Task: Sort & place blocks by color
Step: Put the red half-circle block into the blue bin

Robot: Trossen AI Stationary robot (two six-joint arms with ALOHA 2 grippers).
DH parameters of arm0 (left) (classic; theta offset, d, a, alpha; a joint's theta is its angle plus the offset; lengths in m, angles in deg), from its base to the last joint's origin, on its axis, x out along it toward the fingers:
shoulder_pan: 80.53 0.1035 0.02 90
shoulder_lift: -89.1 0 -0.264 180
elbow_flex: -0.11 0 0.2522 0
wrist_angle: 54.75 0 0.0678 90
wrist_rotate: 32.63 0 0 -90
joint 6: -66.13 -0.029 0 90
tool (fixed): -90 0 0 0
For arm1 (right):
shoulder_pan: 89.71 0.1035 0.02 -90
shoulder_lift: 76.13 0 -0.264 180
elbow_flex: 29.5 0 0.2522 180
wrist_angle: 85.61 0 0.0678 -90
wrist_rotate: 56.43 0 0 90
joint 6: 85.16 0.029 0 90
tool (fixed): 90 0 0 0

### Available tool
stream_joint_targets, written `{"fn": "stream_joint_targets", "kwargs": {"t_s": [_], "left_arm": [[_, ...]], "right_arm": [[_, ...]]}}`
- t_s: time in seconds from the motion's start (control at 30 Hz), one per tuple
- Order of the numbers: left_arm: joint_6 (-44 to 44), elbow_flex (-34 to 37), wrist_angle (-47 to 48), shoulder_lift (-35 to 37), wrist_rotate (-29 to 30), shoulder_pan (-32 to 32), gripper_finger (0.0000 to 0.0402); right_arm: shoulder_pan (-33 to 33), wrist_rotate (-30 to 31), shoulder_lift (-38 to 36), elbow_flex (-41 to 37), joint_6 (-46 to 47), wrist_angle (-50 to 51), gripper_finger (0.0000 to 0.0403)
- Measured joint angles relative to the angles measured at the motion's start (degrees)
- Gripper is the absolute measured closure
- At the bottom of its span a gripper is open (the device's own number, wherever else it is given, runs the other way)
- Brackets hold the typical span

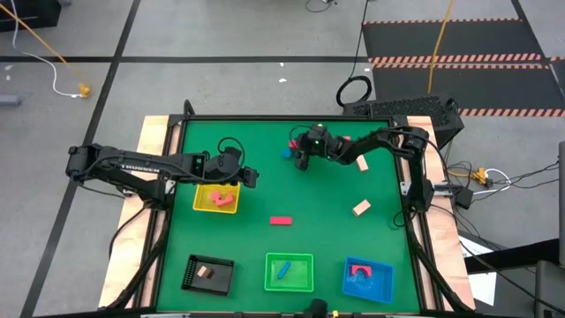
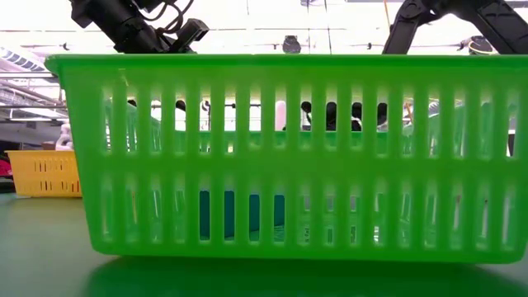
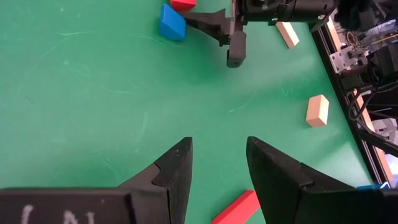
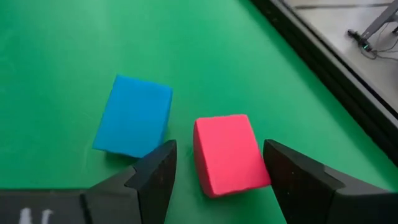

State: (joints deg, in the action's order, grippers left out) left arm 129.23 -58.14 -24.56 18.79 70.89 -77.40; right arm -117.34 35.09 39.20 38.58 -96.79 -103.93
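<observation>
Blocks lie scattered on the green bench (image 1: 265, 190). The right claw (image 4: 217, 165) is down near the far edge with its fingers spread wide around a red block (image 4: 229, 154), not yet gripping it; a blue block (image 4: 134, 116) sits just beside it. The left claw (image 3: 217, 165) hangs open and empty just beyond the yellow tray (image 1: 201, 205) at the left side. Farther out, a red bar (image 1: 281, 221) lies mid-bench and a cream block (image 1: 361, 208) toward the right edge.
</observation>
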Motion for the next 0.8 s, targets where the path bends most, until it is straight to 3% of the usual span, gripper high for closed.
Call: {"fn": "stream_joint_targets", "kwargs": {"t_s": [0.23, 0.5, 0.8], "left_arm": [[-0.04, 0.0, -0.03, 0.0, 0.0, 0.0, 0.025], [-0.25, 0.0, -0.02, 0.01, 0.0, 0.0, 0.025], [-1.19, 0.0, -0.02, 0.01, 0.0, 0.0, 0.025]], "right_arm": [[0.17, 0.58, -0.02, 3.44, -1.1, 7.22, 0.019], [0.15, 1.71, -0.02, 3.44, -3.18, 7.06, 0.0286], [0.34, 4.31, -1.24, 3.38, -1.29, 9.14, 0.0286]]}}
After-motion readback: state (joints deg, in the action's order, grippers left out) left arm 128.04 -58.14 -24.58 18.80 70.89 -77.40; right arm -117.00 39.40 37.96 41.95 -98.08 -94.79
